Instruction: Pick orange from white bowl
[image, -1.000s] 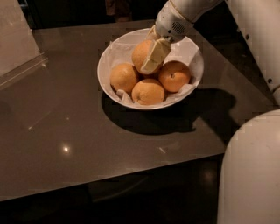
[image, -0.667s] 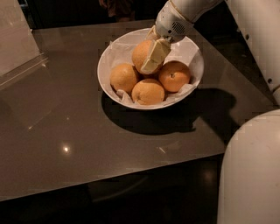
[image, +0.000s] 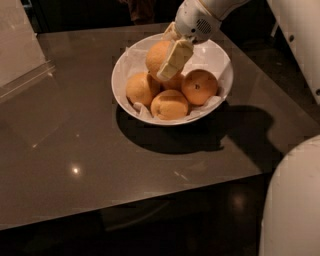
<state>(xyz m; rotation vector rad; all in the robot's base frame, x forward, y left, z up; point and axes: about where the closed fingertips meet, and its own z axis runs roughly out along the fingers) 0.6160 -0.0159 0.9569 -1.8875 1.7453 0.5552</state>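
Yellow-orange peel, round fruit, only two narrow fingers on it. Main risk is the orange (image: 156, 54) rolling out of the pinch, esp. if the hold is off-centre or the lift jerks. It'd drop back on the four others and could bump one over the white bowl (image: 221, 56) rim onto the table (image: 75, 145). Also poss: the crumpled paper (image: 131, 52) snags and lifts too.

The gripper (image: 164, 67) reaches in from the bowl's 1 o'clock and looks clamped on the orange. One pale finger (image: 172, 59) lies flat across its 4 o'clock side; the other is hidden behind. The orange is at the bowl's 12 o'clock, apparently above the rest, touching that finger on its 10 o'clock side. The stem-dot orange (image: 199, 86) is at 3, the smaller pair (image: 141, 88) at 9 and 6.
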